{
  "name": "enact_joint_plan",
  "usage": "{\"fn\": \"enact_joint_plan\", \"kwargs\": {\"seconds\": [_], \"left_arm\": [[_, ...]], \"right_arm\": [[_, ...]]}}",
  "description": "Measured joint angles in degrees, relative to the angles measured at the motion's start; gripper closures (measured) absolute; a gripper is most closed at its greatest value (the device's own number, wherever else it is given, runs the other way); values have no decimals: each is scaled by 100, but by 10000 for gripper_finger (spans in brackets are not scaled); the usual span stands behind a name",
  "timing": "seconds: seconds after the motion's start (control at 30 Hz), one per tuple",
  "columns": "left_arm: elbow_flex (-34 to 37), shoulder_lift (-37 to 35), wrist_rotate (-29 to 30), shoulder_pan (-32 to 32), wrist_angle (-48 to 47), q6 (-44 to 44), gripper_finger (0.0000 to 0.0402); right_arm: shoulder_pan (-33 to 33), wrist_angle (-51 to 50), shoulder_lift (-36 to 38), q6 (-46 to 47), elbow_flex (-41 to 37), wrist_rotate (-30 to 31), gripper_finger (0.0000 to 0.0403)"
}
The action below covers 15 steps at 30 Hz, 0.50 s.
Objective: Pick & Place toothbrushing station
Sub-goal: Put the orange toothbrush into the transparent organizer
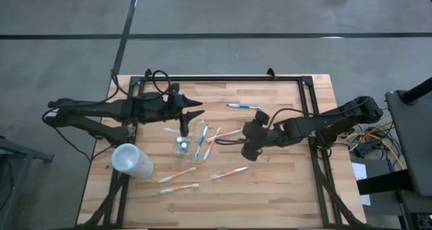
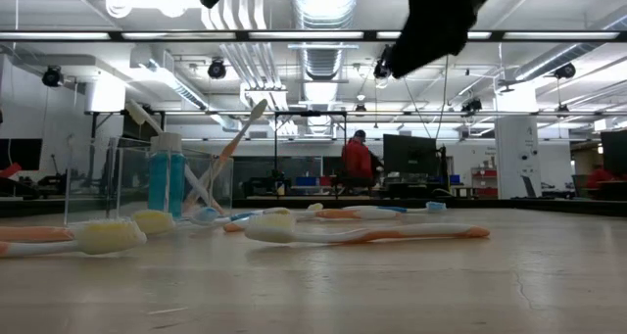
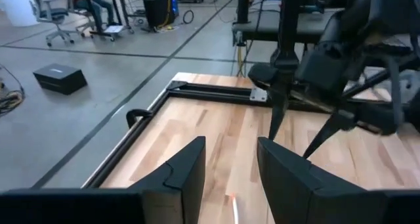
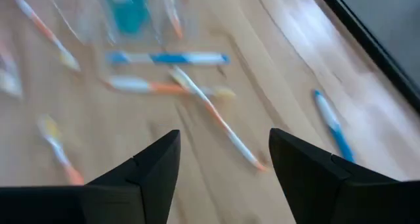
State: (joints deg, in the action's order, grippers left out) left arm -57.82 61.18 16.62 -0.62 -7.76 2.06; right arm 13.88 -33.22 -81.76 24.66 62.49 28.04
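A small clear tumbler (image 1: 182, 146) stands upright near the table's middle, with two small blue bottles upright inside it and a toothbrush (image 2: 230, 150) leaning in it. Several white-orange and white-blue toothbrushes lie flat around it, such as an orange one (image 1: 229, 173) and a blue one (image 1: 244, 107). My left gripper (image 1: 199, 110) is open and empty, above the table just beyond the tumbler's far side. My right gripper (image 1: 244, 141) is open and empty, above the table to the tumbler's right, over a white-orange toothbrush (image 4: 216, 119).
A larger frosted whitish cup (image 1: 132, 161) stands upright at the table's near left. A black frame rail (image 1: 223, 79) runs along the far edge and down both sides. Bare wood (image 1: 277, 196) lies at the near right. A person (image 2: 357, 162) stands in the room behind.
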Motion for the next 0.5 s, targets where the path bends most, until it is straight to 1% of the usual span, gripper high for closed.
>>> {"fn": "enact_joint_plan", "kwargs": {"seconds": [0.13,0.2,0.37,0.5], "left_arm": [[0,106,157,0,307,73,259],[0,128,214,0,493,217,259],[2,88,280,2,785,309,259],[2,59,319,2,841,307,259]], "right_arm": [[-214,-368,0,-734,-1,-1,179],[-345,-410,0,-949,-11,-92,178],[-720,-371,-7,-1151,-173,-847,181],[-995,-23,-13,-1160,-559,-882,184]]}}
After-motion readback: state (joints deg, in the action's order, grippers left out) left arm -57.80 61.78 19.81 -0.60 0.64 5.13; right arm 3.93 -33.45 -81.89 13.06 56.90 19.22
